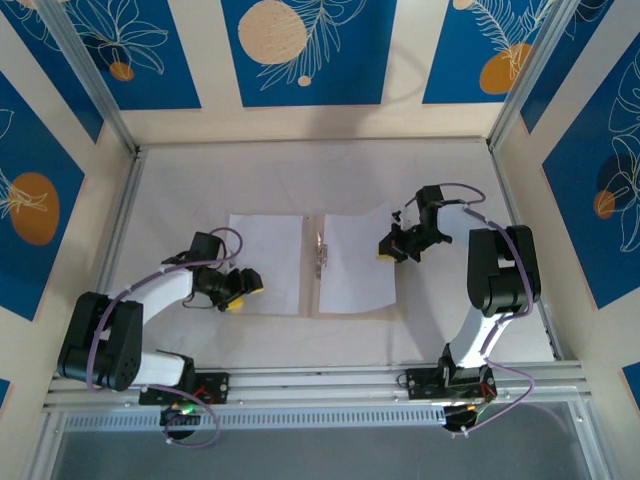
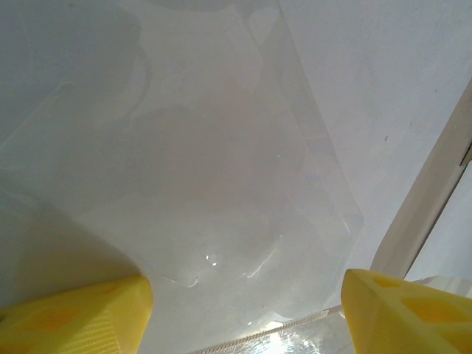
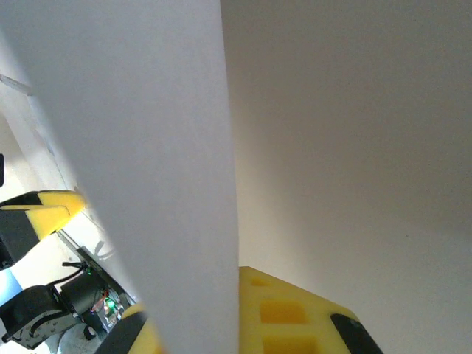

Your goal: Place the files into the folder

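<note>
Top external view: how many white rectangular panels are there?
2. The left panel lies left of the metal clip; the right panel lies right of it, pinched by the right hand. Stacked sheets may be hidden.

One folder (image 1: 265, 262) lies open on the one tabletop (image 1: 200, 180), with one metal clip (image 1: 320, 250) at its fold. The files (image 1: 355, 262), white on white, cannot be counted for certain. There are two arms with one claw each: left claw (image 1: 243, 288) and right claw (image 1: 388, 251).

Left pincer (image 2: 247, 310), yellow fingertips (image 2: 74, 317) spread wide, hung over a corner of the folder's (image 2: 206, 169) glossy white face; table (image 2: 383, 74) beyond.
</note>
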Controlling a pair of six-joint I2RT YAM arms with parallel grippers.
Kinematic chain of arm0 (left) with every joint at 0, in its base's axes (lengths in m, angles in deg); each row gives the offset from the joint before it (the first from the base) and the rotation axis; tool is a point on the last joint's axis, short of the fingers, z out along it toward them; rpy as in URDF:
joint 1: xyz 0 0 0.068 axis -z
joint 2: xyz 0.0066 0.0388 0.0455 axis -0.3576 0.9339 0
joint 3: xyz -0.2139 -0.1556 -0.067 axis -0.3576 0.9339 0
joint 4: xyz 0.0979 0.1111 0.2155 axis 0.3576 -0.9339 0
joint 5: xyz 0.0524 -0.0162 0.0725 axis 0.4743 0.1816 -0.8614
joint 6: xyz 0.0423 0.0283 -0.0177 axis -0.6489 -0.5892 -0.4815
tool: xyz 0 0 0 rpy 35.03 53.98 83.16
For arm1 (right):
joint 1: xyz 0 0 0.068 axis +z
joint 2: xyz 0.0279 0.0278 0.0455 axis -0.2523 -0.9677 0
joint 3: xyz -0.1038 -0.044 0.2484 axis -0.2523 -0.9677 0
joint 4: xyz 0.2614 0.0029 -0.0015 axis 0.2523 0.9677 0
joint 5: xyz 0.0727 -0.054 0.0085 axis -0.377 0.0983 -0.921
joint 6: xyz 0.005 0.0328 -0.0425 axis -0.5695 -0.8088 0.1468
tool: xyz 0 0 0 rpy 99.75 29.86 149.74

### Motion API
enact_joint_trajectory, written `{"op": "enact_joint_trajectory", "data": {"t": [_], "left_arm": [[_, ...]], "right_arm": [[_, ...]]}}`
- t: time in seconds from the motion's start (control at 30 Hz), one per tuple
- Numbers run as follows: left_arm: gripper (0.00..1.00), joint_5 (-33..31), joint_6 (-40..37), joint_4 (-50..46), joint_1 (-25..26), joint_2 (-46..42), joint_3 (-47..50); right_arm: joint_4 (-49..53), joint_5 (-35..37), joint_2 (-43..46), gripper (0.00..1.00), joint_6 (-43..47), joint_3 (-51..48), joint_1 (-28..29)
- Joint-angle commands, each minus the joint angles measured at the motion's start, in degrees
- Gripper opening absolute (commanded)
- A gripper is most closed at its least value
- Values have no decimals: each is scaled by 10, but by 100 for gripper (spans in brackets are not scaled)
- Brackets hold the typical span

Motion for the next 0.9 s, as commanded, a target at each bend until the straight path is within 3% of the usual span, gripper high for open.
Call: {"op": "enact_joint_trajectory", "data": {"t": [0.0,0.77,0.87], "left_arm": [[72,-17,-19,-27,-6,20,12],[73,-15,-16,-27,-5,23,11],[73,-15,-18,-28,-5,22,11]], "right_arm": [[20,-8,4,0,29,4,2],[6,-9,18,0,18,-17,8],[6,-11,17,4,13,-14,9]]}}
